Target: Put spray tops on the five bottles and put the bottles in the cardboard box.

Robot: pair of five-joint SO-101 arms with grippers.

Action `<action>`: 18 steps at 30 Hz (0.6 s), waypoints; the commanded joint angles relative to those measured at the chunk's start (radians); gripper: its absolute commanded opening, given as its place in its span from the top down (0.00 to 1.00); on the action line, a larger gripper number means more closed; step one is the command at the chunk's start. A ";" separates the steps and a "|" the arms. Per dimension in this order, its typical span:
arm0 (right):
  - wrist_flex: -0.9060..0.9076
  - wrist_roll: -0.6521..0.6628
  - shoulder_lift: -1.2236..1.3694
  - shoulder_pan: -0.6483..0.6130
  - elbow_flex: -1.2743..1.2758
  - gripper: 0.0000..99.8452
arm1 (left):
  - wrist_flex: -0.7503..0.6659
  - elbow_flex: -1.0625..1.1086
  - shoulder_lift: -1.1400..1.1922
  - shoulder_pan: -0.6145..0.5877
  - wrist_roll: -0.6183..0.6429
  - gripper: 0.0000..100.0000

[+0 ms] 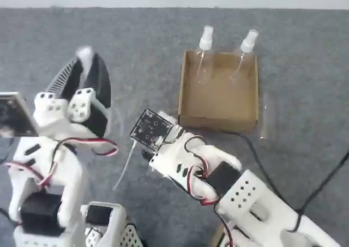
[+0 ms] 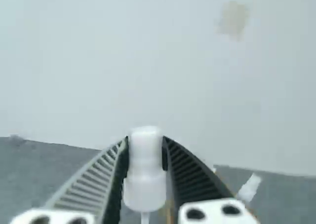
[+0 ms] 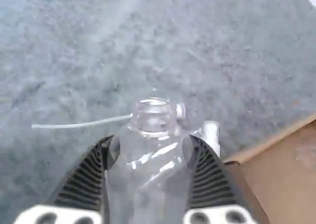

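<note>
Starting at the left jaws, a white spray top [image 2: 145,169] is seen clenched between them. It is pinched on both sides by the ribbed black pads [image 2: 187,169]. The top is held up in the air, and a bit of its thin tube is seen coming out of it. These jaws are found over the left part of the grey bench [image 1: 305,67], not far from its left edge.

The right jaws are closed around a clear bottle [image 3: 150,150]. The bottle is gripped at its shoulders. Its round neck is open, with no top on it, and it is pointed away from the arm, low over the bench. These jaws are found near the middle of the bench, closer to its near edge.

Just past the bottle's neck, a second spray top [image 3: 211,134] is laid on the bench. Its long thin tube [image 3: 81,125] is stretched out flat to one side. Whether it touches the bottle cannot be told.

A cardboard box [image 1: 218,119] is set close by, toward the far edge of the bench. Inside it, a first capped bottle [image 1: 203,56] is seen by the far left corner of the box. A second capped bottle [image 1: 242,59] is seen by its far right corner. White tops are fitted on both, and these poke out past the box's far wall.
</note>
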 commanded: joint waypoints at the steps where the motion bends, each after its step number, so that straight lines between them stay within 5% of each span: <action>1: -0.048 -0.008 -0.042 -0.010 -0.005 0.99 | -0.078 0.008 -0.005 0.003 0.101 0.99; 8: -0.214 -0.017 -0.042 -0.015 0.064 0.99 | -0.094 0.084 -0.003 0.008 0.144 0.99; 18: -0.225 -0.017 -0.042 -0.022 0.069 0.99 | -0.161 0.180 -0.005 0.002 0.144 0.99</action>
